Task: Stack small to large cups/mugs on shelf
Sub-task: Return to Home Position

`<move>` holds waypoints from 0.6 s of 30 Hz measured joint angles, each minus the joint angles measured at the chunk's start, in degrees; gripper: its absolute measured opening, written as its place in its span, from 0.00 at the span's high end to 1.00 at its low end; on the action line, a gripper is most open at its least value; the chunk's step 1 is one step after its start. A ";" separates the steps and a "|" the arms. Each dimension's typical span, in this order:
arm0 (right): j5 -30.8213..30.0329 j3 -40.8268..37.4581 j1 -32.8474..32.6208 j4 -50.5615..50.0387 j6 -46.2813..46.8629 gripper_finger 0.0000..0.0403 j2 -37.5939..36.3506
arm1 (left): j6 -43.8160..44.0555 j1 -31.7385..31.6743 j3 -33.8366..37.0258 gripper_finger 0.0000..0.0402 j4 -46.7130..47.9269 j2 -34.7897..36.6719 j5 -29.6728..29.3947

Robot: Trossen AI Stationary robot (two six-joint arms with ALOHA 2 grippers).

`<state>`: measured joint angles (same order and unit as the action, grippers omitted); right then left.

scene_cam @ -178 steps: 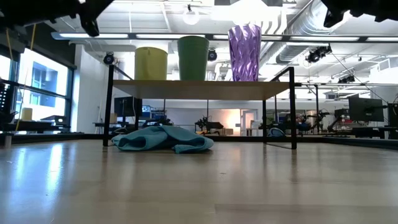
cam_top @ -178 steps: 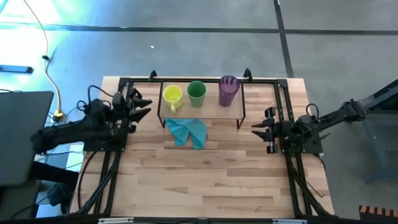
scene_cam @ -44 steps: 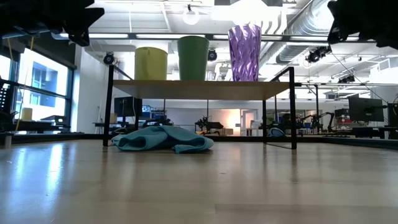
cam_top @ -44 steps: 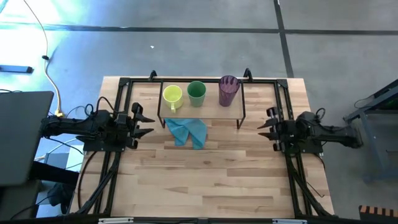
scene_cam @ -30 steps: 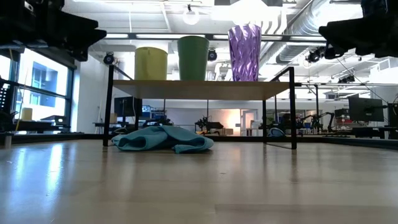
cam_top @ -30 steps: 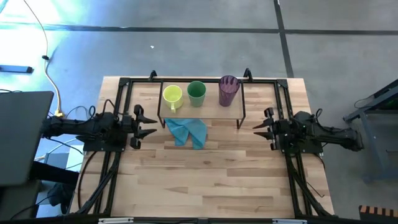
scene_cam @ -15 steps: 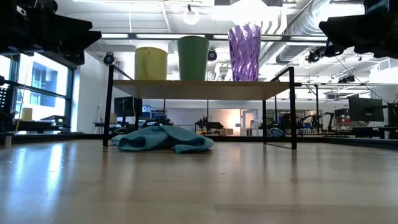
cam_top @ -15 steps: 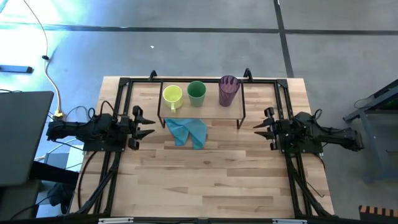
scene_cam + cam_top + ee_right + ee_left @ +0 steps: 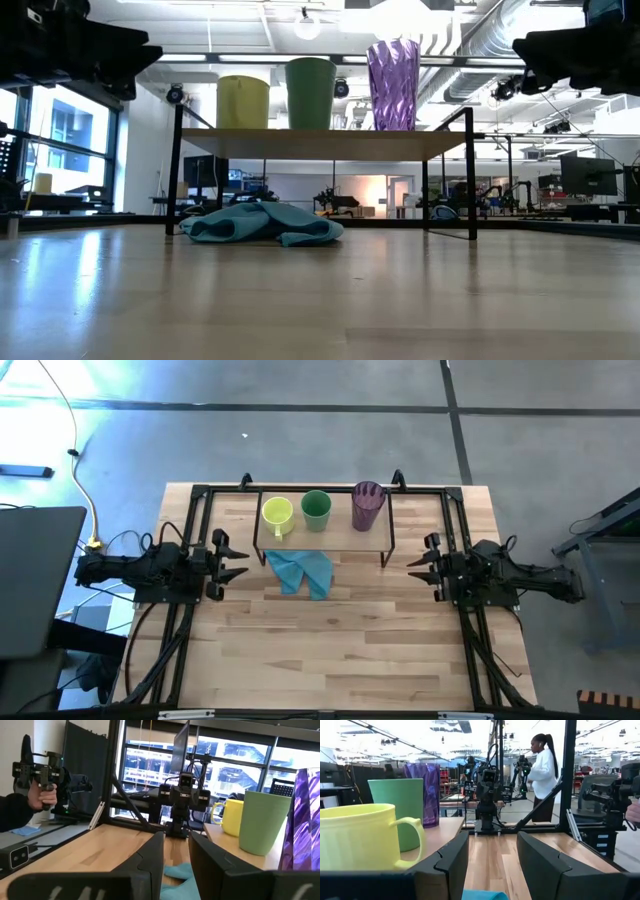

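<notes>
Three cups stand upright in a row on the shelf (image 9: 340,532) at the table's far side: a yellow mug (image 9: 277,514) on the left, a green cup (image 9: 316,508) in the middle and a purple tumbler (image 9: 367,505) on the right. Each rests on its base, apart from the others. My left gripper (image 9: 241,563) hovers open at the table's left edge and points level toward the right. My right gripper (image 9: 410,568) hovers open at the right edge and points toward the left. Nothing is between either pair of fingers.
A light blue cloth (image 9: 302,571) lies crumpled on the table just in front of the shelf. Black rails (image 9: 200,490) frame the table's sides and back. Beyond the table a person (image 9: 542,770) stands, and a hand (image 9: 42,790) holds a device.
</notes>
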<state>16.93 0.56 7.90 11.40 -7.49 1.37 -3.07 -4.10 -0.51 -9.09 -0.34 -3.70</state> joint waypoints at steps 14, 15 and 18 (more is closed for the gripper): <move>-0.02 -0.02 0.00 0.00 0.01 0.79 0.00 | 0.35 0.00 -0.04 0.61 6.07 0.00 0.23; -0.02 -0.03 0.00 0.00 0.00 0.79 0.00 | 0.35 0.00 -0.04 0.61 6.74 0.00 0.22; -0.02 -0.04 0.00 0.00 0.01 0.79 0.00 | 0.40 0.00 -0.04 0.61 7.70 0.00 0.24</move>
<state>16.91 0.51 7.90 11.40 -7.48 1.37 -2.68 -4.10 -0.56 -1.39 -0.34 -3.46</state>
